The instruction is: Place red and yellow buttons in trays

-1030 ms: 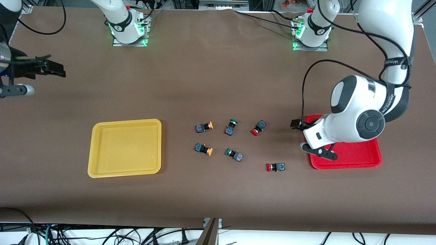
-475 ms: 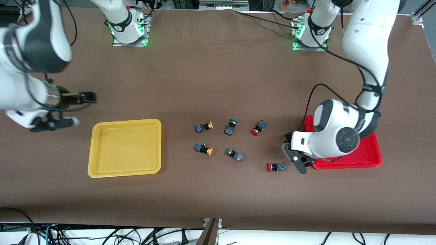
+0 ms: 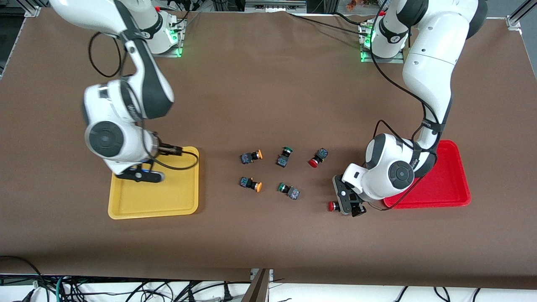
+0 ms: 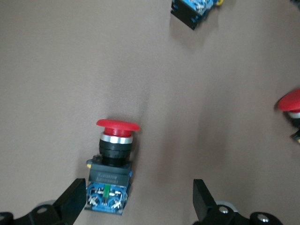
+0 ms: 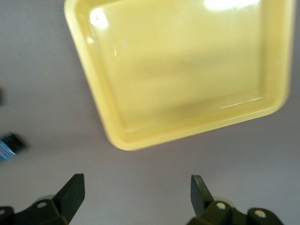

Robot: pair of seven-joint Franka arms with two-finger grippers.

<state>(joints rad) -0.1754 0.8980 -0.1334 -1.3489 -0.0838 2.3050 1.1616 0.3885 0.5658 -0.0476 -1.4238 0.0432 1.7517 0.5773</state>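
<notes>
Step in hand: first red button pick. Left gripper (image 4: 137, 206) held low over red button (image 4: 112, 168) beside red tray (image 3: 449, 184), fingers apart. Next: straddle body, clamp. Right gripper (image 5: 136, 194) held over yellow tray (image 3: 126, 209), fingers apart.

The left gripper (image 3: 350, 204) covers the dark square body of the small red-capped button switch (image 3: 332, 206) nearest the front camera, so only its red cap shows there. The left arm hides a corner of the shallow red plastic tray (image 3: 449, 184). The right arm hides part of the shallow yellow plastic tray (image 3: 176, 197). In the left wrist view, another red-capped button (image 4: 290, 105) is cut off at the edge.
</notes>
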